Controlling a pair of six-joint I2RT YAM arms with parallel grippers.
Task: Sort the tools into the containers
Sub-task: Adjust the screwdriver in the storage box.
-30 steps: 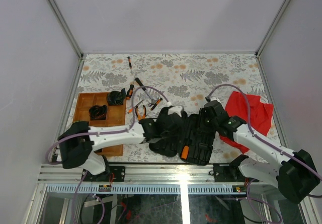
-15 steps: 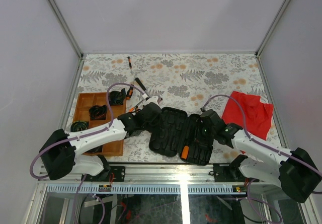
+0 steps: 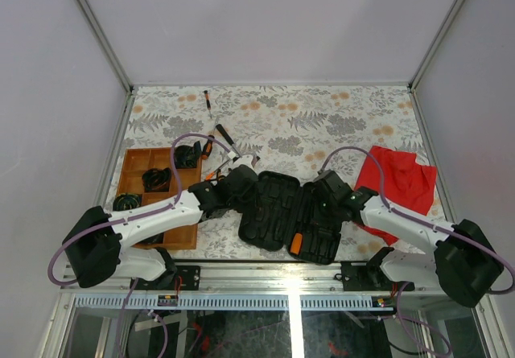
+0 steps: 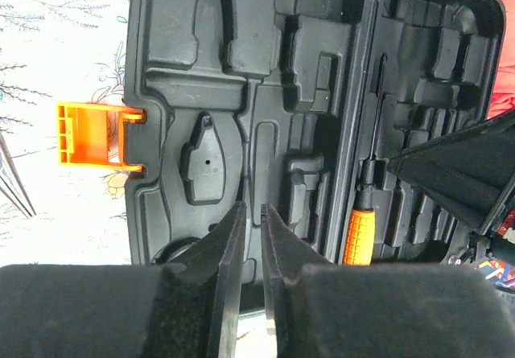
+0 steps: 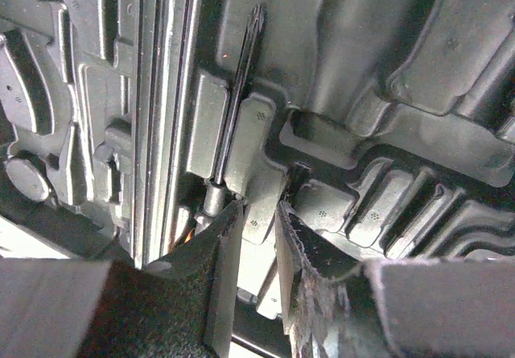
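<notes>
Barely parted and empty, left tool (image 4: 253,210) over case (image 4: 265,52), right tool (image 5: 259,210) slightly spread

And the count stands at one black tool case (image 3: 278,205), one screwdriver (image 4: 360,236) seated in it, one wooden tray (image 3: 133,161) with four dark items (image 3: 187,157) (image 3: 157,179) (image 3: 125,203), one red cloth (image 3: 402,181), two arms (image 3: 153,217) (image 3: 402,225), and at least four loose tools (image 3: 208,100) (image 3: 226,138) (image 3: 208,146) in plain sight.
</notes>
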